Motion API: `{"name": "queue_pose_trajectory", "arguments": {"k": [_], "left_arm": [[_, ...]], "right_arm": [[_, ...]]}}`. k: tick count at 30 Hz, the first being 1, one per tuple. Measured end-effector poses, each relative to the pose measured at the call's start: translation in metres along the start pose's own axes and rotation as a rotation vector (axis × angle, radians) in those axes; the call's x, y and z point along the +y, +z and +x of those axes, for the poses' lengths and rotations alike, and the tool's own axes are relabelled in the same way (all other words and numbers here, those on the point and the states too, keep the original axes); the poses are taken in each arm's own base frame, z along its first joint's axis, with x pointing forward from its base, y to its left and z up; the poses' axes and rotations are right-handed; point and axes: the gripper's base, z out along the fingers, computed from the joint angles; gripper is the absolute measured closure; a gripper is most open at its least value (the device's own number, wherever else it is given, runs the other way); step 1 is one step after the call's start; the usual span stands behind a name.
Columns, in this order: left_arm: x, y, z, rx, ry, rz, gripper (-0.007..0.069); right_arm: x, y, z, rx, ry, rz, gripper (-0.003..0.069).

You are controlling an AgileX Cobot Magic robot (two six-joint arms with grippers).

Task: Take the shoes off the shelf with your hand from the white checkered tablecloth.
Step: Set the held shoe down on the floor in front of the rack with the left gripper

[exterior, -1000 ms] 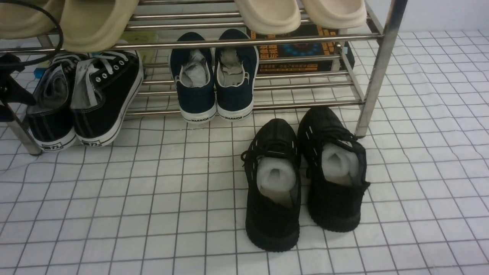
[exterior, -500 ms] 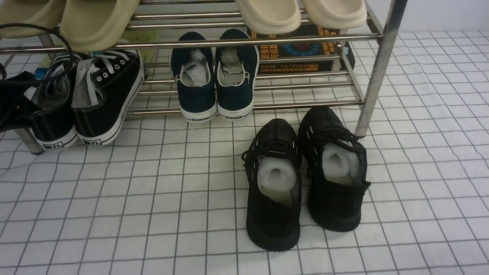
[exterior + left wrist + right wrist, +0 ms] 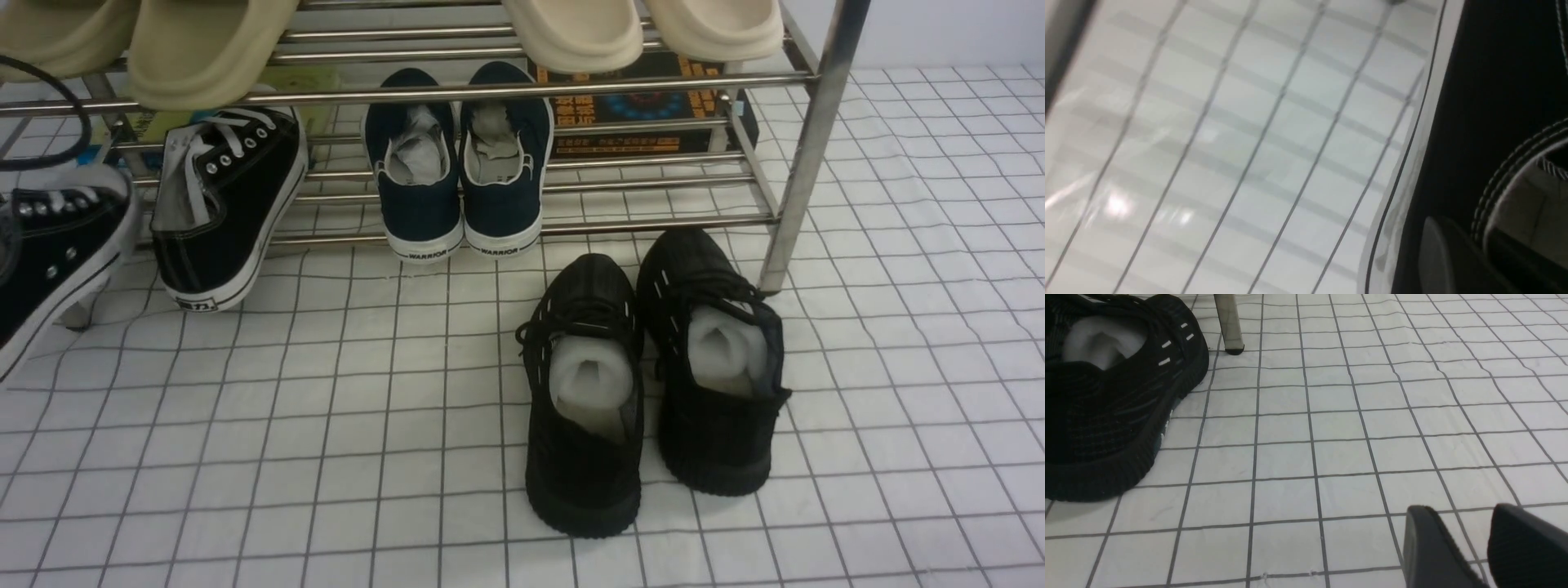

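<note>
One sneaker (image 3: 49, 253) of the black canvas pair hangs tilted, toe high, at the front view's left edge. It is clear of the shelf (image 3: 808, 155) and above the white checkered tablecloth (image 3: 326, 425) covering the counter. Its mate (image 3: 224, 212) sits on the lowest tier, heel overhanging the front bar toward the robot, toe pointing back. That front-to-back axis lies far left, so the left arm is nearer. The left claw (image 3: 1453, 261) looks clamped on the raised sneaker's heel collar; one finger (image 3: 1437, 253) shows outside the wall, the other inside the shoe. The right claw (image 3: 1457, 514) hovers low over the cloth near the black knit sneakers (image 3: 1106, 416), parted, holding nothing.
</note>
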Motion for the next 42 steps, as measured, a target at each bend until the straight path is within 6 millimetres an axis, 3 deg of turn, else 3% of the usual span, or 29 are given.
{"name": "queue_pose_trajectory", "arguments": {"k": [2,5,9,14,20,27,32,36,39,42], "left_arm": [[0.003,-0.006,0.012,0.000,-0.022,-0.010,0.0611],[0.010,-0.007,0.047,0.008,-0.036,-0.026,0.0611],[0.016,0.014,0.076,0.027,-0.040,-0.034,0.0610],[0.017,0.038,0.090,-0.010,-0.047,-0.016,0.0610],[0.012,0.054,0.080,-0.105,-0.106,0.055,0.0610],[0.010,0.081,0.076,-0.032,-0.105,0.055,0.0597],[0.010,0.100,0.075,0.026,-0.096,0.043,0.0484],[0.008,0.093,0.068,0.055,-0.088,0.040,0.0351],[0.004,0.072,0.050,0.057,-0.077,0.047,0.0287],[-0.004,0.046,0.027,0.039,-0.091,0.091,0.0349]], "right_arm": [[0.000,0.000,0.000,0.000,0.000,0.000,0.0420],[0.000,0.000,0.000,0.000,0.000,0.000,0.0420],[0.000,0.000,0.000,0.000,0.000,0.000,0.0420],[0.000,0.000,0.000,0.000,0.000,0.000,0.0420],[0.000,0.000,0.000,0.000,0.000,0.000,0.0420],[0.000,0.000,0.000,0.000,0.000,0.000,0.0420],[0.000,0.000,0.000,0.000,0.000,0.000,0.0420],[0.000,0.000,0.000,0.000,0.000,0.000,0.0420],[0.000,0.000,0.000,0.000,0.000,0.000,0.0420],[0.000,0.000,0.000,0.000,0.000,0.000,0.0420]]}}
